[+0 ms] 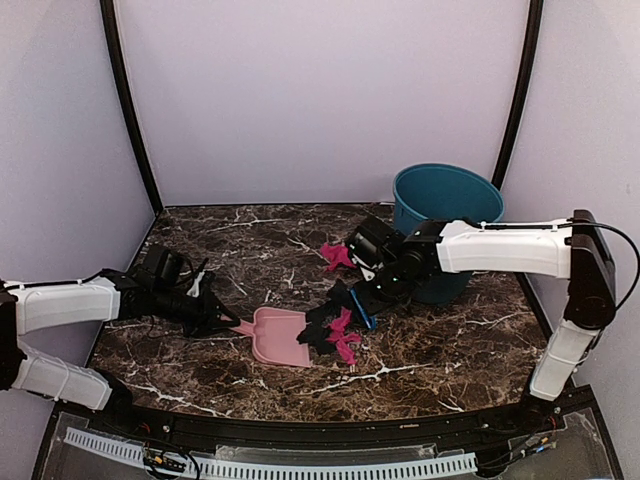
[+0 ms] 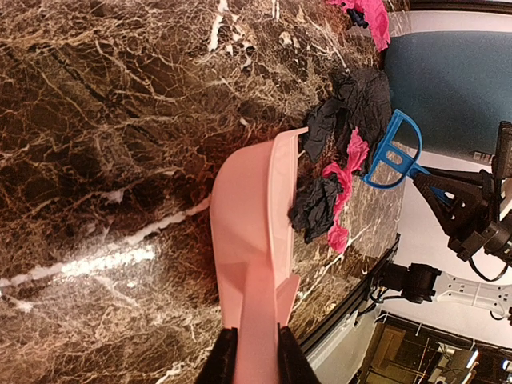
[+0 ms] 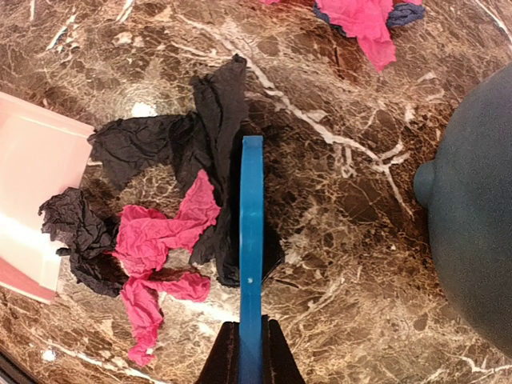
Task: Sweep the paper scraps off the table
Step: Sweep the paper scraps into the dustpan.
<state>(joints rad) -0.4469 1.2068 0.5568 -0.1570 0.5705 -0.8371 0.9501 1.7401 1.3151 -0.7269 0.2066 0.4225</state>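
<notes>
Grip, left: the left gripper [image 2: 256,362] pinches the handle of the pink dustpan [image 2: 252,216], whose mouth rests on the table [image 1: 200,240].
Grip, right: the right gripper [image 3: 251,358] is clamped on the blue brush [image 3: 251,224], which stands just behind the pile.
Where the scraps are: the paper scraps [image 3: 160,236], black and pink, are bunched between the brush and the dustpan lip and touch the lip.
Done: the main pile is gathered at the pan's mouth.
Left: nothing looks fully inside the pan, and a second clump [image 3: 364,20] lies well apart, near the teal bin [image 1: 445,195].
Top view only: both arms and the bin's open top.
Right wrist only: a blue piece under the far clump.
Right wrist and top views: black scraps overlap the pan's edge.
</notes>
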